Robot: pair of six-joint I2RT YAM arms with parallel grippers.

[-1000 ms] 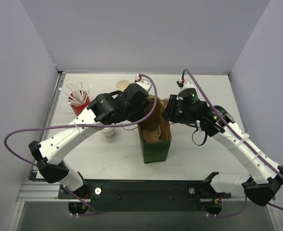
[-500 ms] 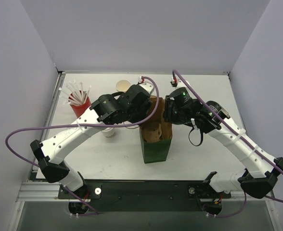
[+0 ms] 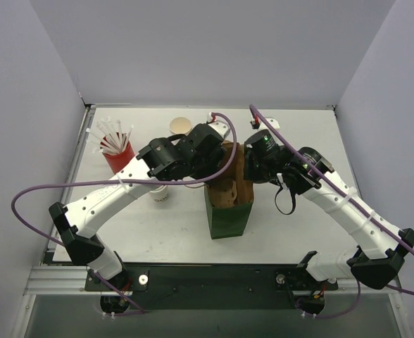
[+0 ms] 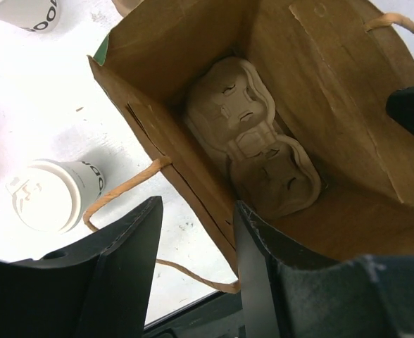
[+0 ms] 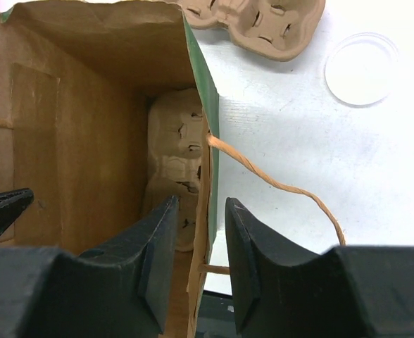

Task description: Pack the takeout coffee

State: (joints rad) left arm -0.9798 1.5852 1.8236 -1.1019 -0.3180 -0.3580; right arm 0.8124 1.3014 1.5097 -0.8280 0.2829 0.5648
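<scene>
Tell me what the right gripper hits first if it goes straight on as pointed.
Likely the wall of the paper bag, its rim standing between the jaws of the right gripper; deeper, the pulp carrier, though depth is unclear.

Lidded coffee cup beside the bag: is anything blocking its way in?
The paper bag stands open, nothing visible across its mouth. The takeout coffee stands outside its wall; inside lies only an empty pulp carrier. The left gripper and right gripper straddle opposite rims.
</scene>
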